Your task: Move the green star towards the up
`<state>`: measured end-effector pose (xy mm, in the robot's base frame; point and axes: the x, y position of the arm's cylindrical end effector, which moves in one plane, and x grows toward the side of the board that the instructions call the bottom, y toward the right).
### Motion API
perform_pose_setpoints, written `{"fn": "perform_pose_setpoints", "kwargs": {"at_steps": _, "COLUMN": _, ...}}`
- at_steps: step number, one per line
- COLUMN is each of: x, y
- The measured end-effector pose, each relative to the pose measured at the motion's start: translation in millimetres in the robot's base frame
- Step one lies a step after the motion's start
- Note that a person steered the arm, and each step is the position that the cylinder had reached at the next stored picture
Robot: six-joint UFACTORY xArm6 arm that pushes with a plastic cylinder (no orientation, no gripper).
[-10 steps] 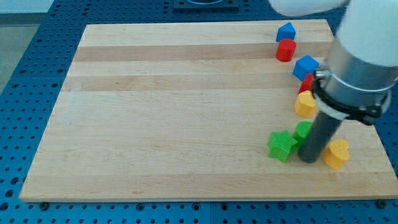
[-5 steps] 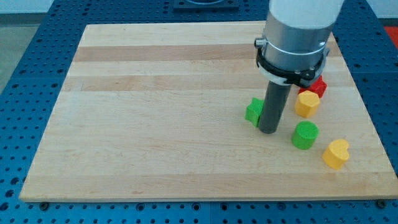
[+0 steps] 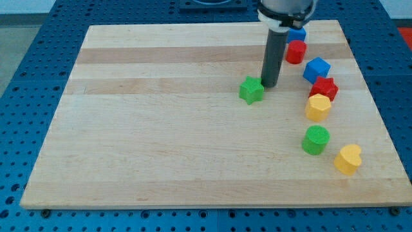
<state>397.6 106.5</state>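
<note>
The green star [image 3: 252,90] lies on the wooden board [image 3: 161,129], right of its middle in the upper half. My tip [image 3: 270,85] stands just to the star's upper right, close to it or touching its edge. The dark rod rises from there to the view's top.
Down the board's right side lie a blue block [image 3: 297,32], a red cylinder [image 3: 295,51], a blue cube [image 3: 316,69], a red star [image 3: 324,87], a yellow hexagon [image 3: 317,107], a green cylinder [image 3: 315,140] and a yellow heart [image 3: 348,159].
The green star has slid from the lower right up and left across the board. My tip has moved with it towards the view's top. The arm's body has moved mostly out of view.
</note>
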Motion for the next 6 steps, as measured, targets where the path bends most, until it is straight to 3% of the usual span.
{"fn": "perform_pose_setpoints", "kwargs": {"at_steps": 4, "x": 176.3, "y": -40.5}}
{"fn": "perform_pose_setpoints", "kwargs": {"at_steps": 6, "x": 189.8, "y": 13.2}}
